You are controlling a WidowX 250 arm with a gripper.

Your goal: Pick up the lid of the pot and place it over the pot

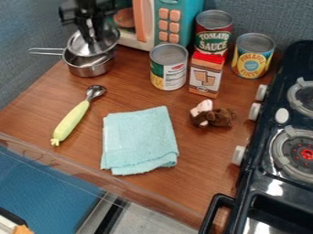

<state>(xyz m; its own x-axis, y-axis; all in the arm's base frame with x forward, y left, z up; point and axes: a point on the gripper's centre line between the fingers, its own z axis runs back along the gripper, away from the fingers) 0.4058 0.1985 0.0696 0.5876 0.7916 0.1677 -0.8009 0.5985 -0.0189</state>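
Black gripper [91,39] tight on metal lid [78,47]

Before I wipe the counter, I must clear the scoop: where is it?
In the camera view, the green-handled scoop lies on the left of the wooden counter, below the pot and left of the light-blue cloth.

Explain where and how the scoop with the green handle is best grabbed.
Probably by the middle of the handle, from straight above, closing across its width. It lies slantwise on the counter, with both long sides free; the rounded metal end would likely slip more.
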